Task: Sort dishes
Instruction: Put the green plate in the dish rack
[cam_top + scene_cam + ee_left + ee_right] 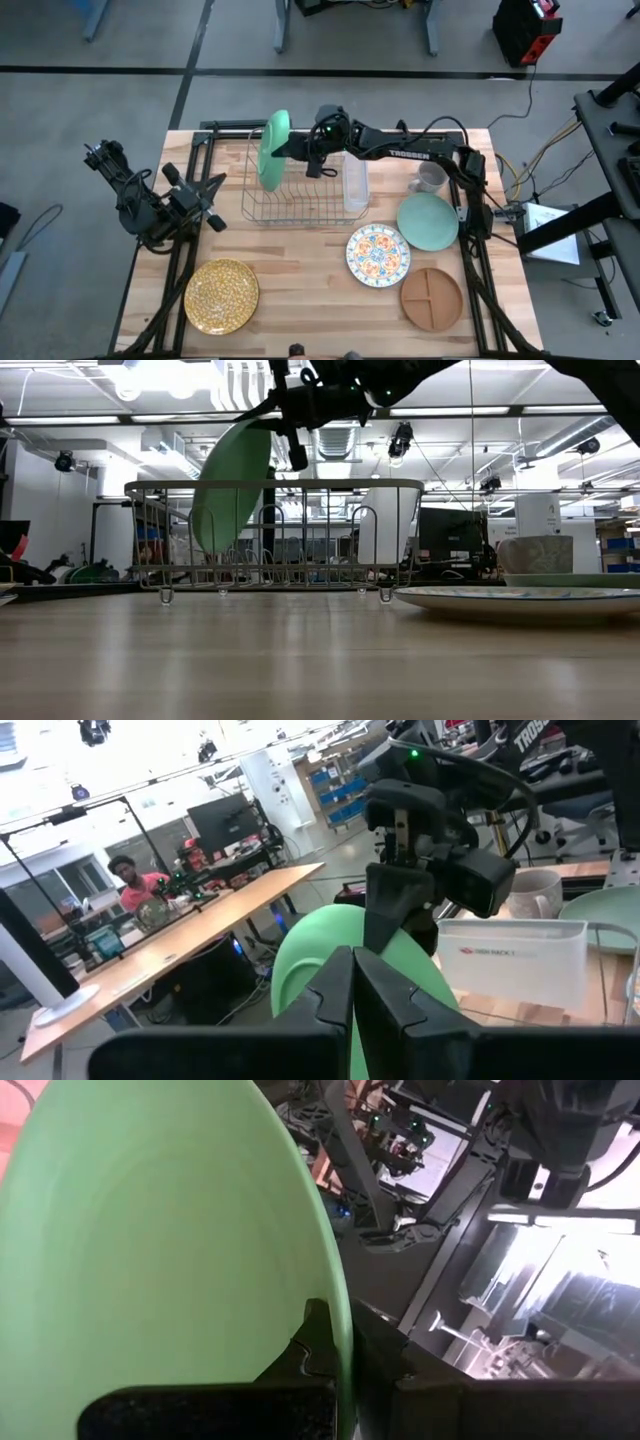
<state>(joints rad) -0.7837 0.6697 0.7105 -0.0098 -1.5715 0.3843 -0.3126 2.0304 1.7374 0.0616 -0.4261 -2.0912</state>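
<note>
Right gripper [285, 148] is clamped on the rim of the green plate [271, 150], holding it on edge over the wire dish rack [300, 200]'s left end. Five plates are in view: the green one, plus gold speckled [221, 295], floral [377, 254], pale teal [427, 221] and brown divided [431, 297] flat on the table [300, 270]. One mug [429, 178] stands by the teal plate. The right arm stretches leftward across the rack; the left gripper [210, 195] waits left of it, fingers pressed together.

Bare table [300, 260] between dish rack [300, 205] and plates

Black jointed arms [400, 148] — white TROSSEN lettering
</note>
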